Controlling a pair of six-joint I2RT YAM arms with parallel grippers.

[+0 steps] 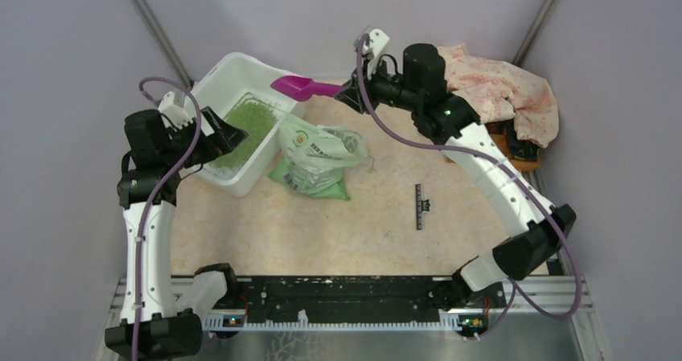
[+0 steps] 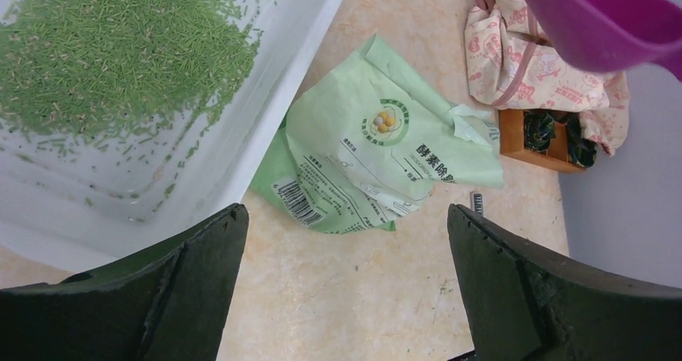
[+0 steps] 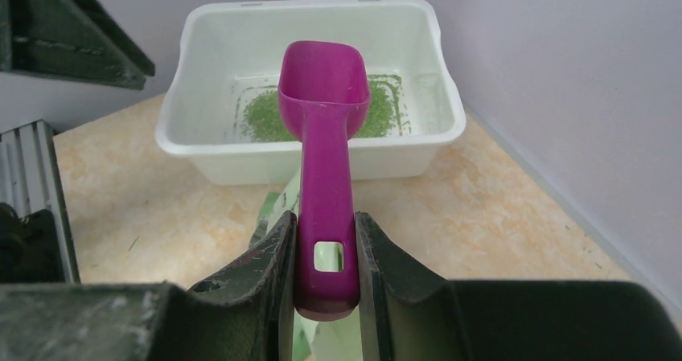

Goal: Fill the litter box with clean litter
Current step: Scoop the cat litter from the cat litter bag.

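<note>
While the right hand pinches the magenta scoop by its handle, the left hand hangs spread wide (holding nothing) over the litter box, clean litter inside.

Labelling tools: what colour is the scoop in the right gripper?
Magenta scoop; clearest in right wrist view.

I'm standing in a robot test cell in a lab, not in a home. Plain lilac-grey walls box the table in on three sides, with dark metal struts in the far corners. The left arm and right arm, trailing purple cables, are bolted to an aluminium rail at the near edge. The homely things lie on the tabletop: a white litter box, a green printed bag and a crumpled patterned cloth.
</note>
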